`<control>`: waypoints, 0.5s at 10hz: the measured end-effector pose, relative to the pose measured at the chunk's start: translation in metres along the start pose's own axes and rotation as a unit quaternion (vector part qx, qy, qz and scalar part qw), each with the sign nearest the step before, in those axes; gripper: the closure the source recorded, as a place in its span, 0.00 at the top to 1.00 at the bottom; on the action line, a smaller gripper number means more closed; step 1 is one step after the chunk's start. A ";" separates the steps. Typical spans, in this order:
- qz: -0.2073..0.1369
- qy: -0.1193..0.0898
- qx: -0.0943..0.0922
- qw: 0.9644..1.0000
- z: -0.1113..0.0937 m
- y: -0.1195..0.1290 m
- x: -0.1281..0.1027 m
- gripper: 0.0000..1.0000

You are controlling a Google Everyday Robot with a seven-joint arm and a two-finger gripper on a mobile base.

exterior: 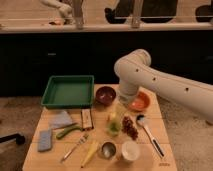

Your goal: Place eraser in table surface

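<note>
Gripper (120, 107) hangs low over table surface (50, 155) centre, grip state unreadable. Eraser (87, 119) lies flat just below tray (67, 105): likely light, stiff; pinch across long edges.

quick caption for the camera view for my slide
Gripper hangs over the table surface between dark red bowl and orange bowl; eraser lies by the green tray.

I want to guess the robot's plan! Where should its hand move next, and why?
Probably move the gripper across to the eraser. The gripper hangs between the red bowl and the orange bowl, while the eraser lies on the table surface beside the green tray, untouched.
</note>
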 end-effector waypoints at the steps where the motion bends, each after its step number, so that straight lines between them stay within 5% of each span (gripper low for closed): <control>1: 0.020 -0.005 -0.007 1.000 -0.002 0.006 -0.014 0.80; 5: 0.109 -0.003 -0.059 0.992 0.016 0.030 -0.078 0.80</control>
